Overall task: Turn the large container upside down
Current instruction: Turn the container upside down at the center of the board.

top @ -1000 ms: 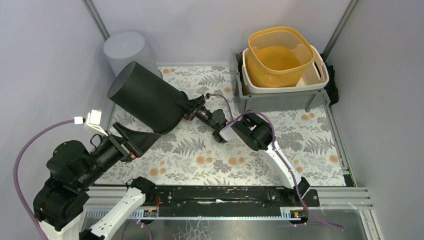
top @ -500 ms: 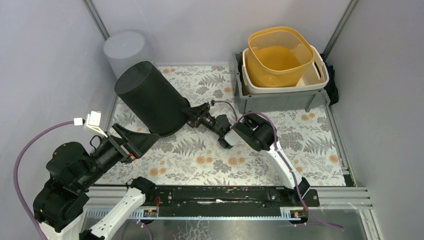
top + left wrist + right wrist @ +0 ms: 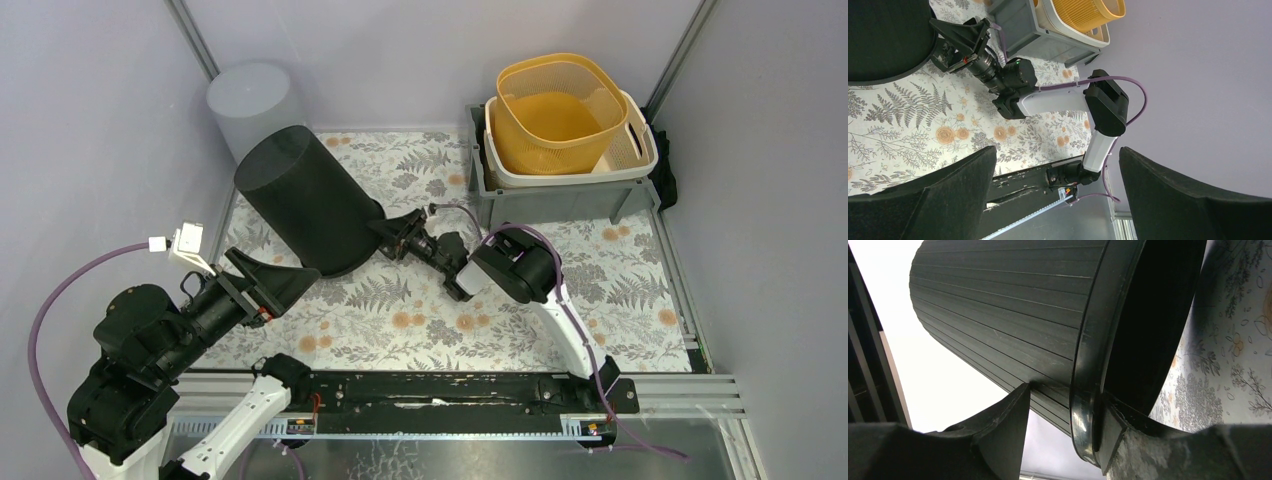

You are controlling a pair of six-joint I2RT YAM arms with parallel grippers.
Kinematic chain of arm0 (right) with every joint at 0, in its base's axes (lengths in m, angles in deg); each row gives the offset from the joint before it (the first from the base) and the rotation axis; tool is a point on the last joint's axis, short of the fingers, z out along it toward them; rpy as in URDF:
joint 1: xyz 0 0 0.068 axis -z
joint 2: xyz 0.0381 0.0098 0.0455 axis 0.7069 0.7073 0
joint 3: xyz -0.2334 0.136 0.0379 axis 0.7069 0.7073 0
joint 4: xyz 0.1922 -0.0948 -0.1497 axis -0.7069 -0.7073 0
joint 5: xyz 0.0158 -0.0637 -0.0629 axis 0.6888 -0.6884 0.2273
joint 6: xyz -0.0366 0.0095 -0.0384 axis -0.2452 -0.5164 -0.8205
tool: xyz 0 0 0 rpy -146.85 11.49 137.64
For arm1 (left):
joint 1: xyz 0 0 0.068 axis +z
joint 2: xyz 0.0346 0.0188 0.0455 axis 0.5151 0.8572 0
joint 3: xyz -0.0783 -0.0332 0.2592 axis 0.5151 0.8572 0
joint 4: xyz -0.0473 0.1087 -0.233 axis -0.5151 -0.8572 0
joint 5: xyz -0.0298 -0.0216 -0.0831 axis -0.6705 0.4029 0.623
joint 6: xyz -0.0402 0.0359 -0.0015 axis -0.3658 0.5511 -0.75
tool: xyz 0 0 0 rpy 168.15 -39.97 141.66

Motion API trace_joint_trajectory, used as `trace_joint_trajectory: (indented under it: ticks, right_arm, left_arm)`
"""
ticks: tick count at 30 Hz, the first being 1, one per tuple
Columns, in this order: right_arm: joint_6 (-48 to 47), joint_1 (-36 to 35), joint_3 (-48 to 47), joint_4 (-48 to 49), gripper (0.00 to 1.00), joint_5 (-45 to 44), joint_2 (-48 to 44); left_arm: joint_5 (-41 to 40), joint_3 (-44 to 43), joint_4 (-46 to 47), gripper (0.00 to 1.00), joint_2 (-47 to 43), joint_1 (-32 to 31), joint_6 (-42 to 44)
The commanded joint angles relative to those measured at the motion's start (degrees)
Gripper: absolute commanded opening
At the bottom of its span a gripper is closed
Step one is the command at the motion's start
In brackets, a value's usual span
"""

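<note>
Large container [image 3: 305, 200] sits tilted at 10 o'clock on the mat [image 3: 420, 320], mouth low toward 4 o'clock with its rim edge down, closed base high. It looks like thin ribbed plastic, so I'd judge it light, fairly stiff, bulky and slick-walled, and the beaded rim is the place to grab. Near, the left gripper [image 3: 285, 280] at 8 o'clock is spread wide on nothing; past it the right gripper [image 3: 390, 233] pinches that rim, one finger outside and one inside, no contents visible; far, a pale cylinder [image 3: 250, 95] at 11 o'clock and a grey bin [image 3: 545, 200] at 1 o'clock holding a white basket [image 3: 640, 150] with an empty-looking yellow basket [image 3: 560, 100] nested inside.
</note>
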Motion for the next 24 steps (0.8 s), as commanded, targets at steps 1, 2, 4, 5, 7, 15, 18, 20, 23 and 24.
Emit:
trace_joint_trajectory:
  ticks: [1,2,4,5,7,15,18,20,23,24]
  right_arm:
    - [-2.8,0.4,2.0,3.0,0.55,1.4,-4.7]
    - [-3.5,0.4,2.5,1.8,0.55,1.7,-5.0]
    - [-4.9,0.4,3.3,-0.7,0.56,2.5,-6.3]
    - [-5.6,0.4,3.5,-2.2,0.56,2.9,-7.0]
    - [-7.3,0.4,3.9,-5.5,0.56,3.8,-8.7]
    - [-9.7,0.4,6.8,-11.0,0.56,5.8,-10.7]
    - [-9.7,0.4,8.5,-10.9,0.56,6.0,-10.8]
    - [-9.9,0.4,9.4,-11.2,0.56,6.2,-10.9]
    - [-10.7,0.5,10.0,-12.9,0.56,6.6,-11.4]
    - [-11.1,0.5,10.2,-13.6,0.56,6.7,-11.7]
  left_arm:
    - [0.1,0.5,-0.5,1.0,-1.0,-0.3,-0.4]
    - [0.1,0.5,-0.5,1.0,-1.0,-0.3,-0.4]
    - [0.3,0.6,-0.5,1.0,-1.0,-0.3,-0.4]
    - [0.2,0.6,-0.5,1.0,-1.1,-0.3,-0.4]
    - [0.3,0.7,-0.4,1.0,-1.1,-0.3,-0.4]
    - [0.5,1.3,0.0,1.0,-1.5,-0.3,-0.6]
    - [0.6,1.8,0.2,1.0,-1.7,-0.3,-0.7]
    - [0.8,2.0,0.5,1.0,-1.7,-0.3,-0.7]
    - [0.9,2.4,0.8,1.0,-1.8,-0.3,-0.7]
    - [1.0,2.4,0.8,1.0,-1.9,-0.4,-0.7]
